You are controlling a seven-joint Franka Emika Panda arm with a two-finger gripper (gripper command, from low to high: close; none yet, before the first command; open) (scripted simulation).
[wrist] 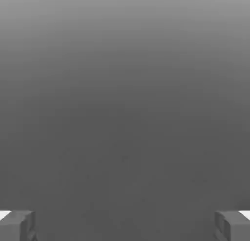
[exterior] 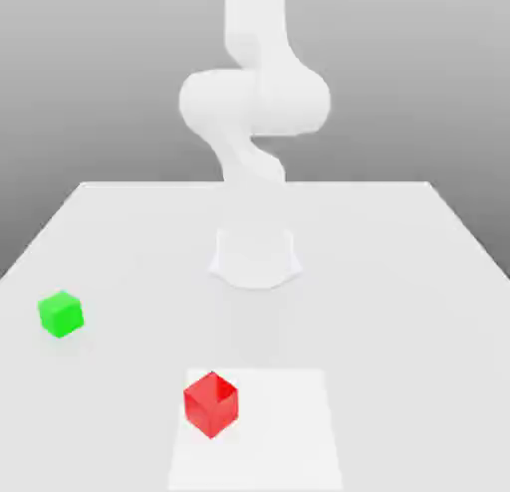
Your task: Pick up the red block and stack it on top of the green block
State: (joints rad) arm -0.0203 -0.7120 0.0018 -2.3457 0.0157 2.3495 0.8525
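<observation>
The wide-open, empty gripper (wrist: 125,226) is awaiting the smooth red cube (exterior: 211,405), probably light and rigid, best gripped across opposite sides.

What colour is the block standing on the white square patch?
Red, bright and plain; it shows best in the exterior view.

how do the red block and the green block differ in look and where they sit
The red block is red, the green block green. The red block sits on the white patch; the green block sits off it, toward the exterior view's left. Both are plain cubes.
</observation>
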